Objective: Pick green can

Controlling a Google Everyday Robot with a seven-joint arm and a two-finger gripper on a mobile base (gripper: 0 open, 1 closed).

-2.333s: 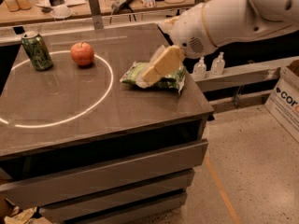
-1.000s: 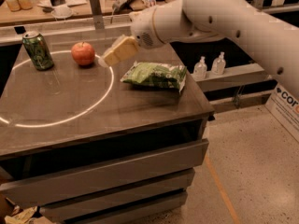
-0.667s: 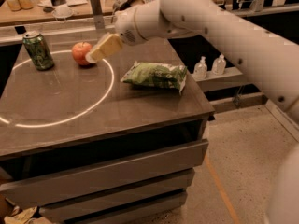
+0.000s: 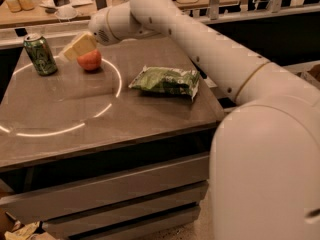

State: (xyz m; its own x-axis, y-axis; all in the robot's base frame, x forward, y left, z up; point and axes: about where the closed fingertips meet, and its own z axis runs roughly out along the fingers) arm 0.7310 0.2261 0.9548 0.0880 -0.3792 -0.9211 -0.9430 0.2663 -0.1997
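The grey table is bearing the green can, an apple and a bag; the gripper is hovering over the apple's edge, near the can, and how far open it is cannot be told.

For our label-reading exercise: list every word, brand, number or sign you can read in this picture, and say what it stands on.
No text can be read.
On the green can: pale patterning, too blurred to read.
On the snack bag: print too blurred to read.
On the gripper, beside the apple toward the can: no lettering visible.
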